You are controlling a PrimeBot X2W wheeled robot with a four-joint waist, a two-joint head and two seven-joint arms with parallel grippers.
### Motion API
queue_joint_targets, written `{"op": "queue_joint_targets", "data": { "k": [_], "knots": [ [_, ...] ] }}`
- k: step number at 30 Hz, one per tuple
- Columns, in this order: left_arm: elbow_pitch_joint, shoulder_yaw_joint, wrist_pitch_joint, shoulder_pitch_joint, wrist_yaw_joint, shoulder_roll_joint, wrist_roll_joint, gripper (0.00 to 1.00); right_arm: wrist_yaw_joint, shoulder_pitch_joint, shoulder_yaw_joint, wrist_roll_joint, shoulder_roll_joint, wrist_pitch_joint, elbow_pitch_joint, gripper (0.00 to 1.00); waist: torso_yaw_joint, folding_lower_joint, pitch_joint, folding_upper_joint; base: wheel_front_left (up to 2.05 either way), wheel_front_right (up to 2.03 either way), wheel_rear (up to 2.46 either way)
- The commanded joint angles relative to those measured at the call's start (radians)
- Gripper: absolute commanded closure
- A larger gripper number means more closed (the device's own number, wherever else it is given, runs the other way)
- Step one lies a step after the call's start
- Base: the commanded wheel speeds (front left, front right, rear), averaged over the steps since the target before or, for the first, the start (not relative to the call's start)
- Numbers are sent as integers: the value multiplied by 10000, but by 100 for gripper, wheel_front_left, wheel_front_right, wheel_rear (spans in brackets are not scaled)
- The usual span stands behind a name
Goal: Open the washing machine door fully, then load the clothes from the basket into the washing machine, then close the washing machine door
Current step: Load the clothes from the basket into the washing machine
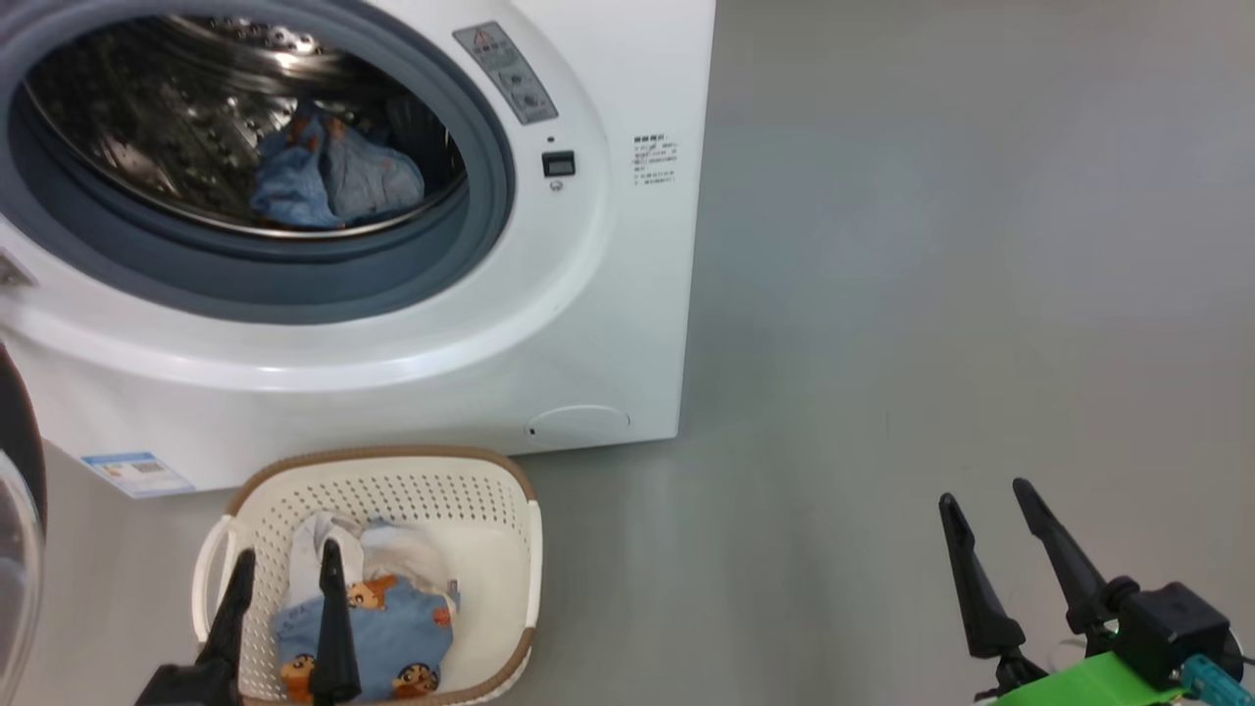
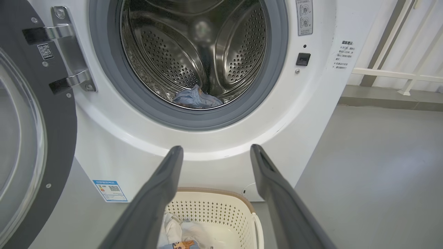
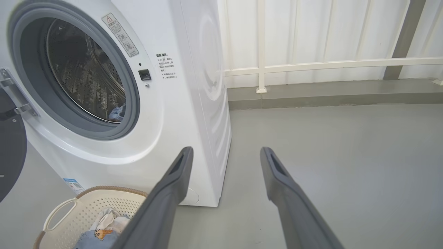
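White and boxy, the washing machine (image 1: 608,324) stands beyond the left gripper (image 1: 287,549) in the head view. Its grey gasket (image 1: 480,226) rings a steel drum (image 1: 147,127) where one blue garment (image 1: 333,181) lies. The left jaws are spread and empty over the cream basket (image 1: 515,490). It holds the clothes (image 1: 382,628): blue cartoon-print fabric with white pieces behind. The right gripper (image 1: 983,492), jaws also apart and empty, hangs over bare grey floor (image 1: 931,245), well to the right of the basket. The washing machine door (image 1: 18,441) stands open, left of the left jaws.

From the left wrist, the door's glossy black rim and clear window sit left of the fingers. The basket lies below and between them, with the drum beyond their tips.

From the right wrist, machine and basket lie left of the spread fingers, with floor between them.
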Motion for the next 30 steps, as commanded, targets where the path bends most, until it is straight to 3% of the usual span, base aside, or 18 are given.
{"op": "queue_joint_targets", "data": {
  "k": [1,14,30],
  "knots": [
    [-90,473,-117,48,-35,61,73,0,87,95,235,-100,-19,29,-312,0,-50,1,-335,0,0,0,0],
    [-99,564,-117,336,-148,85,57,0,87,517,253,-171,162,243,-461,0,-63,1,-929,0,0,0,0],
    [-46,585,-118,240,-239,52,30,0,87,526,261,-180,232,279,-529,0,-49,1,-912,0,0,0,0]
  ]
}}
